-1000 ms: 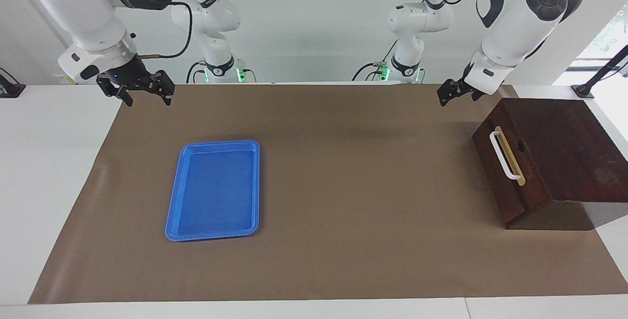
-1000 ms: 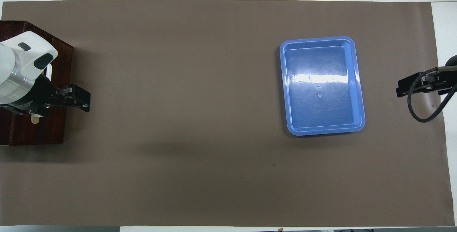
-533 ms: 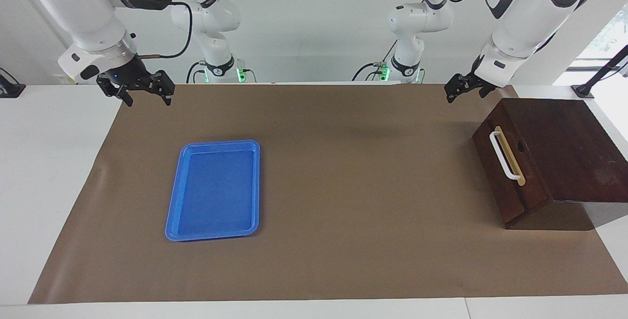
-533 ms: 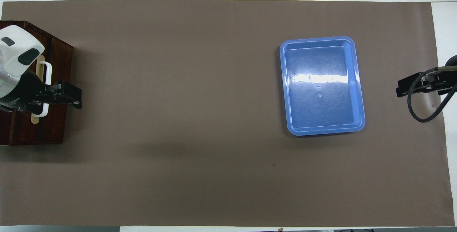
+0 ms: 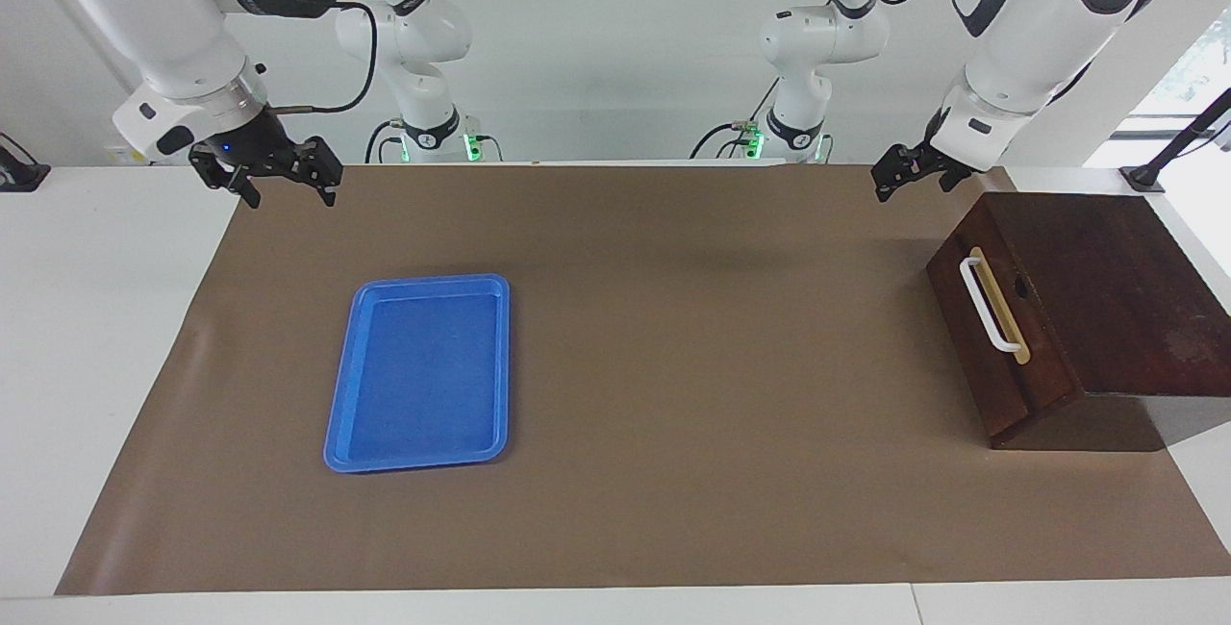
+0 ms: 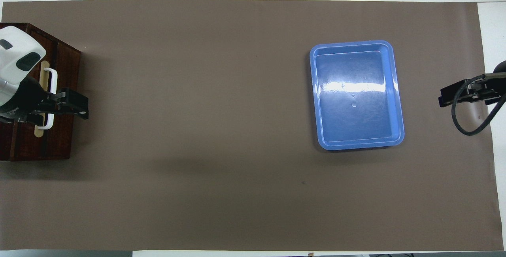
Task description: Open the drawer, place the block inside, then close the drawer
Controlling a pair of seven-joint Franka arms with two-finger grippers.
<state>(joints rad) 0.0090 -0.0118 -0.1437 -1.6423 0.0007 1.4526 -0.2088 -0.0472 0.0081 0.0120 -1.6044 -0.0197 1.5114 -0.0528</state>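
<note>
Since the dark brown wooden drawer (image 5: 1000, 337) sits shut in its dark wooden box (image 5: 1106, 298) at the left arm's end of the table, the white bar handle (image 5: 989, 306) on its pale strip is the place to take hold. It looks rigid and stands proud of the front, so fingers can close across the bar. The drawer seems heavy and stiff, likely to slide only on a straight pull, and the box may drag along.

No small yellow cube shows in either view; the blue plastic tray (image 5: 420, 372), toward the right arm's end, lies bare.

Compared with a second ago, the left gripper (image 5: 902, 173) has risen and drawn back a little toward its base, hanging beside the box, jaws wide, holding nothing. The right gripper (image 5: 279, 173) waits unchanged over the middle of the mat's end edge, also wide and unladen.
</note>
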